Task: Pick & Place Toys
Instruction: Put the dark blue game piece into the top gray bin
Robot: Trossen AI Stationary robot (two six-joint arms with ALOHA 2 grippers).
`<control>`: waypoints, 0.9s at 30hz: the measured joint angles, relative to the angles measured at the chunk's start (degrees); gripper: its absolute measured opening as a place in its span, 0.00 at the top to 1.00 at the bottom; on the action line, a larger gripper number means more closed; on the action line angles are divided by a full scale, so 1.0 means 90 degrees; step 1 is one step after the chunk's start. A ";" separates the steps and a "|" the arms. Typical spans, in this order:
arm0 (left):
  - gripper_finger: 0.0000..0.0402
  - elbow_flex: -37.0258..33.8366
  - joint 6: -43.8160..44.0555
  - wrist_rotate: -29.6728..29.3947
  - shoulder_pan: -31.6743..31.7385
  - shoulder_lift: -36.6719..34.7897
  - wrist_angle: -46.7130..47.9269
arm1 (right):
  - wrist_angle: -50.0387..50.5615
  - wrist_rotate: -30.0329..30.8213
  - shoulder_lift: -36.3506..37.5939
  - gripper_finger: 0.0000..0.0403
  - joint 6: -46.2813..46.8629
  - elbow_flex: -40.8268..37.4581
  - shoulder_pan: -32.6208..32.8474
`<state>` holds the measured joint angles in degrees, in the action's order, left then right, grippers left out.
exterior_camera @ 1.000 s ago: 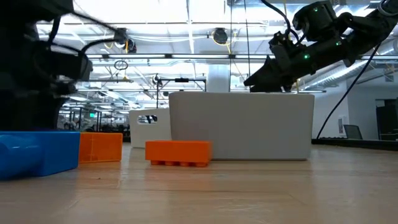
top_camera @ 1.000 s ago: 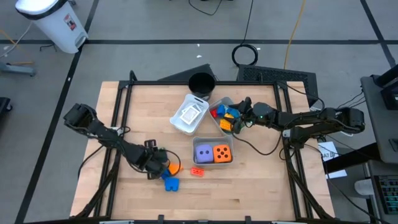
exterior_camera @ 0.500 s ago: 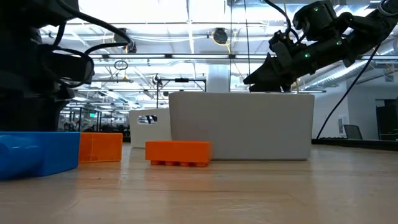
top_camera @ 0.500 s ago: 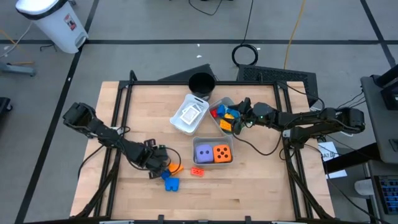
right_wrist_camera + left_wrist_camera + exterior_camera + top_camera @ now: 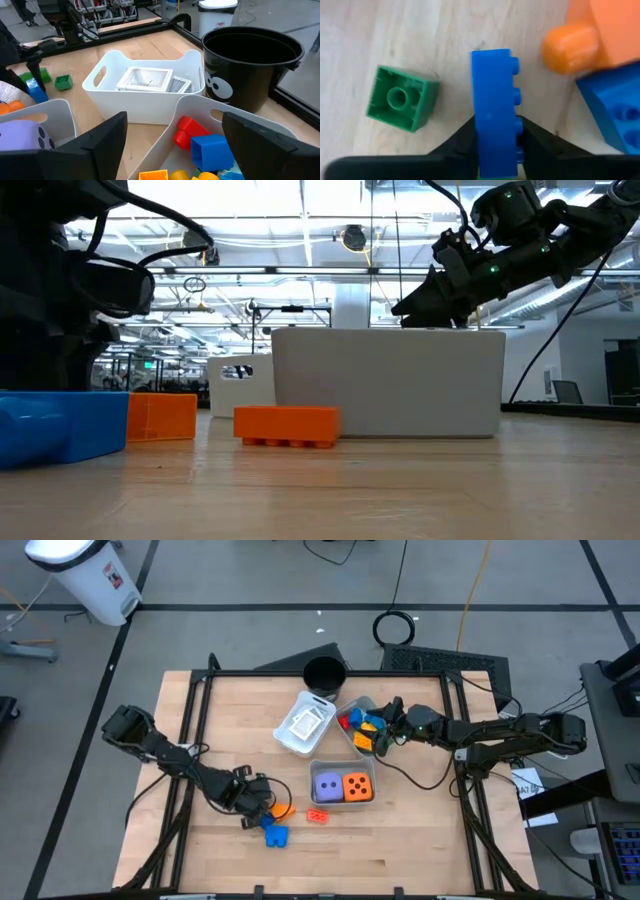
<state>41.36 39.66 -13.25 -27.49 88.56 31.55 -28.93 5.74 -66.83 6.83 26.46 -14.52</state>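
Left gripper seen low at table's 7 o'clock, fingers pinched on narrow blue block held on edge. Green block lying just beside at its 9 o'clock; orange piece and second blue block at 2–3 o'clock. Dice tray at centre, purple die and orange die inside. Right gripper spread, nothing held, hovering over block tray at 1 o'clock.
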 joint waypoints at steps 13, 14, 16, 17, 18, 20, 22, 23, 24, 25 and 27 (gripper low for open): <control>0.76 0.1190 0.0151 -0.0808 0.0031 -0.0051 0.1001 | -0.0070 -0.0004 0.0000 0.25 -0.0001 0.0000 0.0001; 0.76 0.1303 0.0030 -0.0988 0.0053 -0.0051 0.0930 | -0.0117 -0.0040 0.0000 0.25 -0.0002 0.0000 0.0001; 0.76 0.1465 -0.0177 -0.1371 0.0123 -0.0051 0.0510 | -0.0220 -0.0317 0.0000 0.25 -0.0002 0.0000 -0.0002; 0.76 0.1491 -0.0323 -0.1553 0.0177 -0.0057 0.0204 | -0.0272 -0.0499 0.0000 0.25 -0.0002 0.0000 0.0003; 0.76 0.1494 -0.0502 -0.1704 0.0246 -0.0059 -0.0143 | -0.0328 -0.0712 -0.0002 0.25 -0.0002 0.0000 0.0027; 0.76 0.1494 -0.0946 -0.1785 0.0412 -0.0050 -0.0804 | -0.0408 -0.1011 -0.0002 0.25 -0.0005 0.0002 0.0144; 0.76 0.1494 -0.1399 -0.1708 0.0617 0.0028 -0.1468 | -0.0545 -0.1157 -0.0002 0.25 -0.0091 0.0002 0.0336; 0.76 0.1494 -0.1583 -0.1667 0.0705 0.0073 -0.1738 | -0.0634 -0.1163 -0.0002 0.25 -0.0155 0.0002 0.0456; 0.76 0.1494 -0.1761 -0.1612 0.0797 0.0127 -0.1960 | -0.0738 -0.1160 -0.0002 0.25 -0.0209 0.0002 0.0583; 0.76 0.1494 -0.1954 -0.1541 0.0886 0.0190 -0.2216 | -0.0856 -0.1158 -0.0002 0.25 -0.0236 0.0002 0.0698; 0.76 0.1494 -0.2350 -0.1425 0.1052 0.0322 -0.2763 | -0.1097 -0.1169 -0.0007 0.25 -0.0227 0.0002 0.0883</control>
<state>54.81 18.51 -26.07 -18.02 91.45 6.68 -38.80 -4.79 -66.89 4.78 26.48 -6.58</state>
